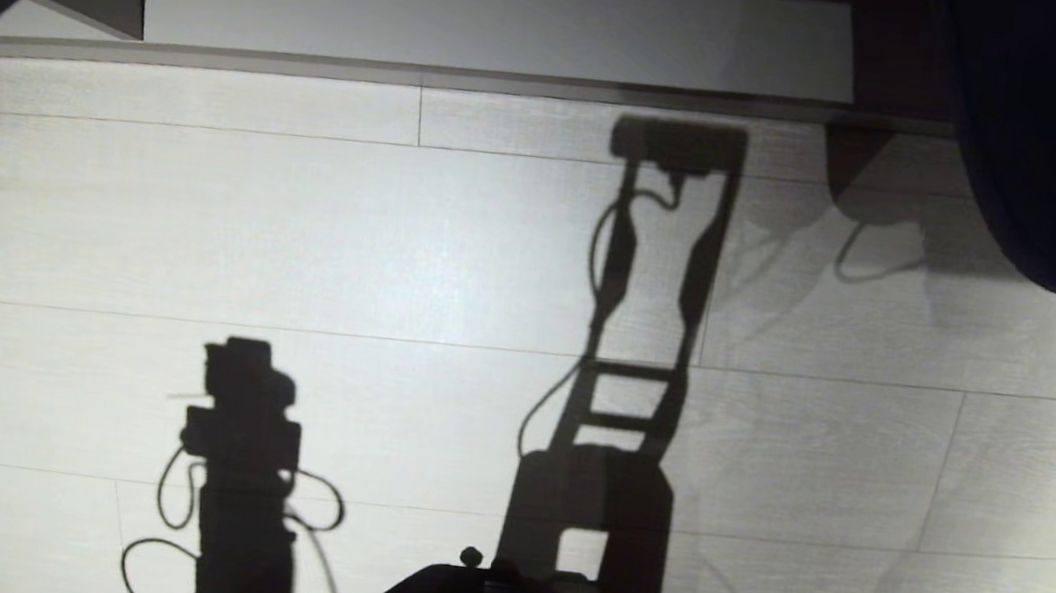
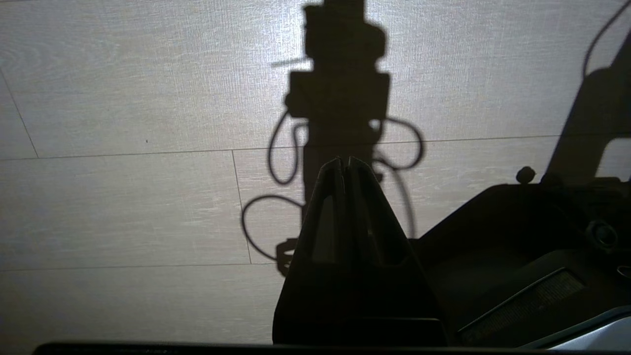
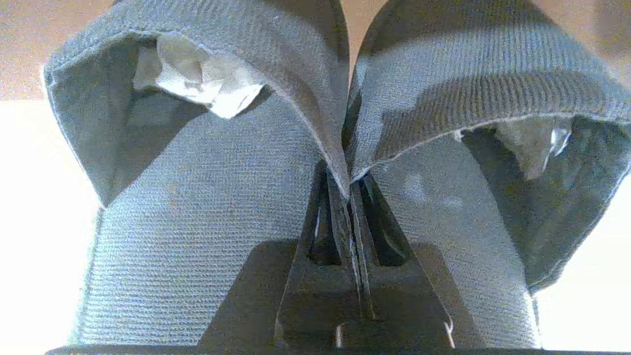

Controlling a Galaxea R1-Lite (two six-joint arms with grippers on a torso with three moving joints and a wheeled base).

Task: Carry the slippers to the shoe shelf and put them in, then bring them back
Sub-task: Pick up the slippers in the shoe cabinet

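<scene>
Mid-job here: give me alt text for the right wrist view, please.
The right gripper is shut on the inner edges of both slippers, held side by side. White crumpled paper sits stuffed in each toe.

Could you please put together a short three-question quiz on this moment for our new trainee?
1. True or false: the right gripper is shut on the inner edges of both slippers.
2. Which gripper holds nothing? A) the left gripper B) the right gripper
3. Fill in: crumpled white ____ sits inside the toe of each slipper.

Key: 1. True; the two uppers are pinched together between its fingers. 2. A; it is shut, above the pale plank floor. 3. Paper, by its look.
</scene>
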